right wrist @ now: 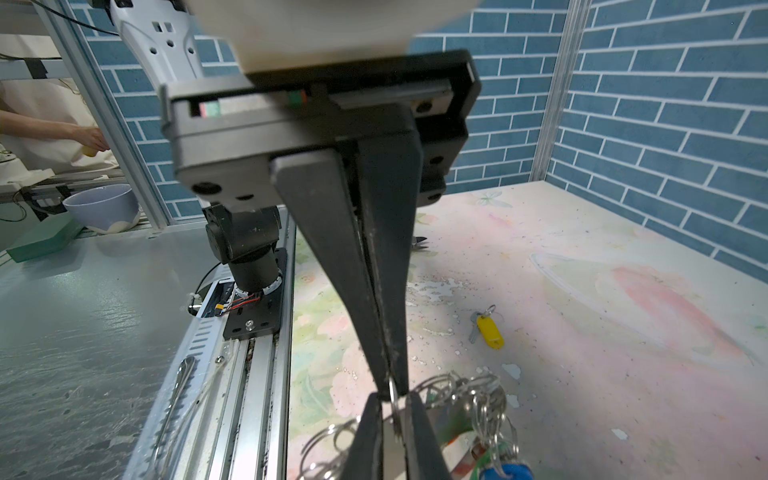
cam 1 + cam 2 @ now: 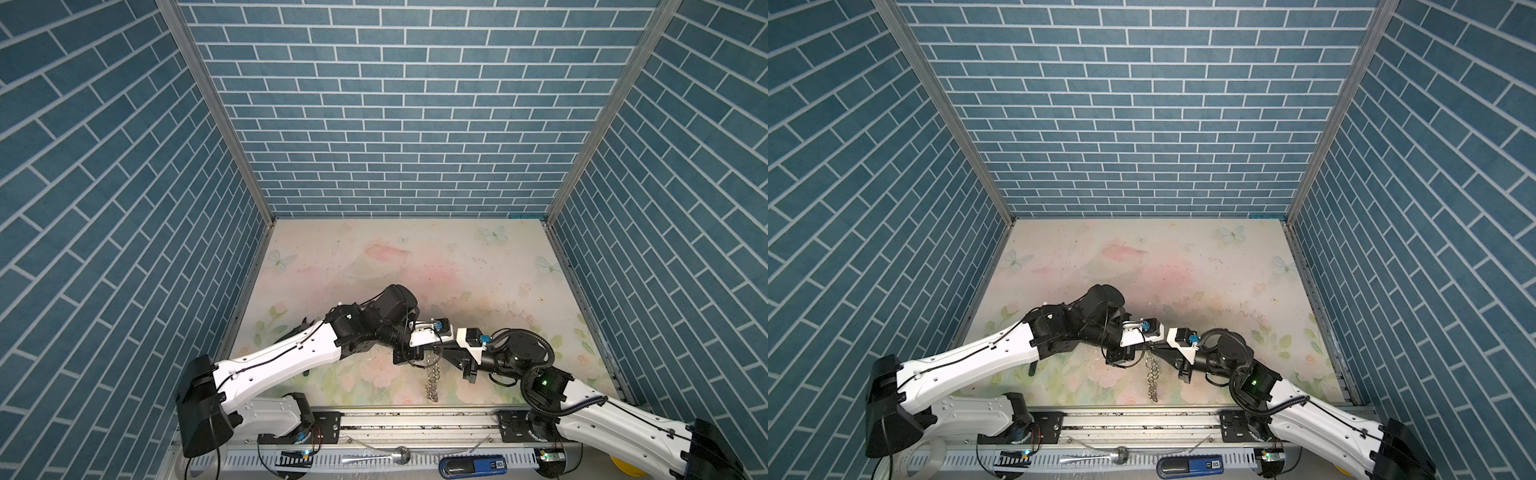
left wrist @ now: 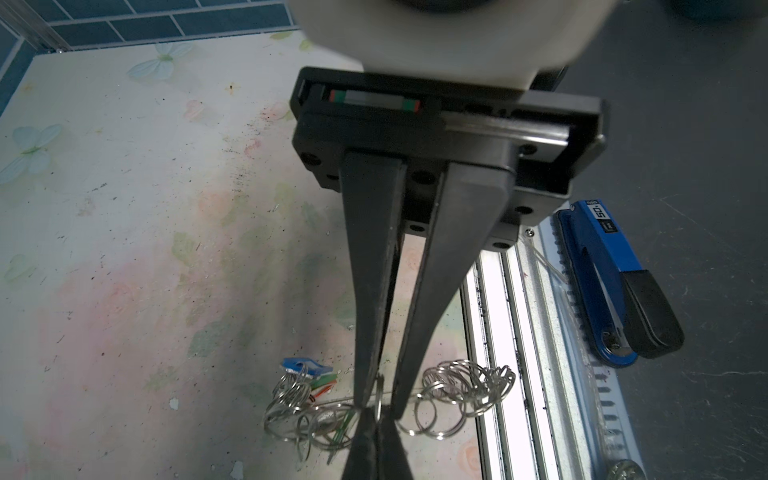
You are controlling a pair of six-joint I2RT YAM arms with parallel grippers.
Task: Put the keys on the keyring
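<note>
Top view: keyring (image 2: 432, 380), a chain of silver rings, trails from point where arms meet over bench (image 2: 415, 257).
Left wrist: left gripper (image 3: 379, 405) clamped tight on one keyring ring; keys (image 3: 309, 372) with blue, green, red tags bunched beside keyring.
Right wrist: right gripper (image 1: 392, 388) pinched closed on keyring too; yellow key (image 1: 488, 328) loose, well apart from keyring.
Judgement: hold both pinches steady, no tugging apart, before fetching yellow key.

Flat tabletop (image 2: 457, 257) printed with pale pink flowers and light blue butterflies, scuffed, speckled with dark marks and white flakes. Lying flat on its bare middle, a small silver metal key with a yellow plastic tag (image 1: 488, 328), well apart from the walls.
</note>
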